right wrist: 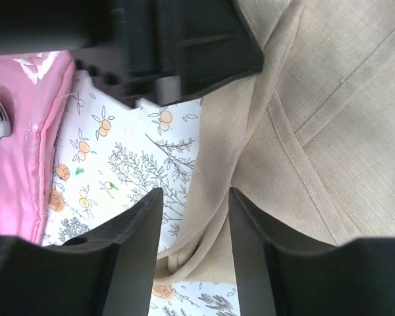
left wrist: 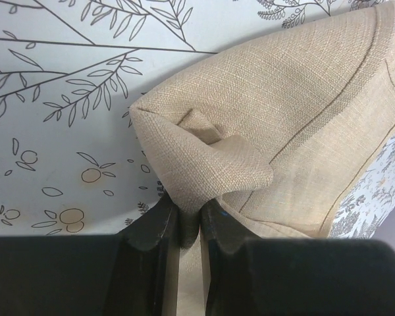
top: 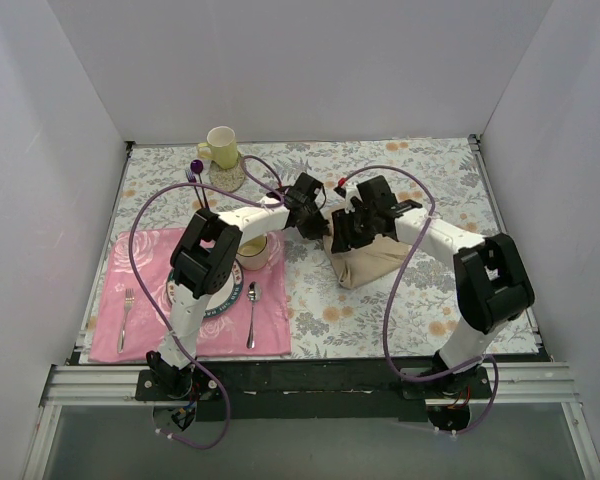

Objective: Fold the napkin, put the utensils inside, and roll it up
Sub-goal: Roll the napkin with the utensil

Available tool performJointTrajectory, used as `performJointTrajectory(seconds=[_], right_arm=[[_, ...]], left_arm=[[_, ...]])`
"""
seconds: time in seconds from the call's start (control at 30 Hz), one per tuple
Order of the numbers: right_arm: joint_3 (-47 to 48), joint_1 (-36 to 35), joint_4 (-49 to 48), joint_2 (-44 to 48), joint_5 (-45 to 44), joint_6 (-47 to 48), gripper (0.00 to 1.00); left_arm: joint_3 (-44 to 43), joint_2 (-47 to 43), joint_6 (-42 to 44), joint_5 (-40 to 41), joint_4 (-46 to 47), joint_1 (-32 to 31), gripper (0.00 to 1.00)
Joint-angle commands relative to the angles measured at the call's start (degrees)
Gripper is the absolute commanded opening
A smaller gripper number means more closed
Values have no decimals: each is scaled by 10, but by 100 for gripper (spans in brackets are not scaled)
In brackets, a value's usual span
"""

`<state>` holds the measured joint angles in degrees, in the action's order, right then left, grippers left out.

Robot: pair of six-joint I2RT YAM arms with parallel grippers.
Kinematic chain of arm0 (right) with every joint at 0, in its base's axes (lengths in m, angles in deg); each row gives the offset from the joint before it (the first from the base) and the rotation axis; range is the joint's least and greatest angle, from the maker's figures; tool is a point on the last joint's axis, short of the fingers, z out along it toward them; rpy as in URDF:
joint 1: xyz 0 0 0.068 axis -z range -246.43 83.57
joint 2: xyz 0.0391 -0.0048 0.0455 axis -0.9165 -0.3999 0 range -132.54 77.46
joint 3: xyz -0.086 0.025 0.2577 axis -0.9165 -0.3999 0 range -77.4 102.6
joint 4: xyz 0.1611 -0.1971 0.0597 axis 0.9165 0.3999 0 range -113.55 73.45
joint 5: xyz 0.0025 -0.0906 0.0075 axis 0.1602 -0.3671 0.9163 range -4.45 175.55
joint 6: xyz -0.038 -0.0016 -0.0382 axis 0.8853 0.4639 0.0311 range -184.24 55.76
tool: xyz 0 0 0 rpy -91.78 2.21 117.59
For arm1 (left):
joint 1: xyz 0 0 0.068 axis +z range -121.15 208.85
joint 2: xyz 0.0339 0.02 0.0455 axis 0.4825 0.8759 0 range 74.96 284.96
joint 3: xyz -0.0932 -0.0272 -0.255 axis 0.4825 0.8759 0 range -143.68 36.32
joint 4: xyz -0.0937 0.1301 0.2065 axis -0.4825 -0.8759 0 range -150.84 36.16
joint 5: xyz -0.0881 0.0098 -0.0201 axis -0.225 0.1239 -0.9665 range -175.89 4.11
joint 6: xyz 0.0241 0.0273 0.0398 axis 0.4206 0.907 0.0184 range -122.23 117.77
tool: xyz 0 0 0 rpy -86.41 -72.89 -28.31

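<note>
Beige napkin (top: 368, 264) lies bunched on the floral tablecloth (top: 420, 180), right of the pink placemat (top: 205, 325) and apart from it, about mid-table; its cloth is creased and part folded over itself, not flat.

Left gripper (left wrist: 191, 229) is clamped on the napkin; the left wrist view shows the two black fingers (left wrist: 159, 224) pressed together on a pinched peak of cloth, with a small flap curling over just above them; the rest of the napkin spreads up and to the right of the pinch.

Right gripper (right wrist: 194, 220) stands with its fingers (right wrist: 137, 227) apart; a doubled edge of the napkin runs down between them, touching neither as far as I can tell; the placemat's edge shows at the left of that view.

Both grippers meet over the napkin's far left end in the top view, close to each other.

Spoon (top: 253, 310) lies on the placemat just right of the plate (top: 228, 300); fork (top: 127, 315) lies on the placemat's left side; both are well apart from the napkin.

Yellow mug (top: 220, 147) stands near the far edge.
</note>
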<state>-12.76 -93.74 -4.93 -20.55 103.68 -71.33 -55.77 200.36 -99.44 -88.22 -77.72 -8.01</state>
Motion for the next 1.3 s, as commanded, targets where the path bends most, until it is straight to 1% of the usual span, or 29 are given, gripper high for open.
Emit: performJointTrajectory(seconds=[0.0, 0.03, 0.07, 0.27, 0.37, 0.57, 0.63, 0.67, 0.73, 0.77, 0.83, 0.87, 0.93, 0.97, 1.0, 1.1, 1.17, 1.23, 1.27], right_arm=[[-22, -37, -8, 33, -139, 8, 57], [-22, -41, -9, 30, -143, 6, 60], [-19, -48, -12, 27, -147, 4, 62], [7, -69, -14, -26, -159, -1, 63], [15, -82, -20, -45, -167, -1, 60], [1, -87, -45, -64, -162, -13, 49], [0, -85, -39, -74, -161, -17, 33], [-3, -84, -41, -77, -153, -18, 18], [-25, -69, -53, -75, -130, -19, 9], [-32, -59, -66, -73, -91, -19, 2], [-50, -35, -79, -74, -44, -2, 1], [-51, -25, -83, -77, 4, 6, 7], [-40, -7, -61, -82, 20, 32, 21], [-35, -7, -54, -75, 21, 40, 35], [-31, -7, -37, -68, 17, 44, 41], [-12, -18, -5, -26, 1, 46, 52], [-5, -32, 11, 11, -50, 42, 57], [-5, -46, 28, 33, -90, 40, 59], [-7, -52, 31, 51, -126, 40, 60]], left_arm=[[-6, 16, 13, 24, -58, 7, 0], [-5, 13, 12, 24, -59, 7, 0], [-5, 13, 12, 7, -59, 7, 0], [-6, 13, 12, -1, -67, 7, 0], [-6, 15, 9, -12, -70, 10, 0], [-9, 18, 8, -32, -71, 14, 0], [-10, 19, 14, -39, -70, 16, 0], [-11, 19, 16, -40, -71, 17, 0], [-12, 19, 26, -49, -71, 18, 0], [-12, 20, 32, -54, -71, 21, 0], [-12, 21, 41, -60, -69, 23, 0], [-12, 23, 49, -60, -70, 24, 0], [-9, 27, 48, -63, -72, 27, 0], [-6, 28, 39, -67, -71, 30, 0], [-3, 27, 33, -73, -65, 31, 0], [6, 29, 11, -81, -60, 32, 0], [6, 28, 4, -80, -60, 32, 0], [2, 28, -1, -81, -60, 33, 0], [2, 28, -3, -81, -61, 33, 0]])
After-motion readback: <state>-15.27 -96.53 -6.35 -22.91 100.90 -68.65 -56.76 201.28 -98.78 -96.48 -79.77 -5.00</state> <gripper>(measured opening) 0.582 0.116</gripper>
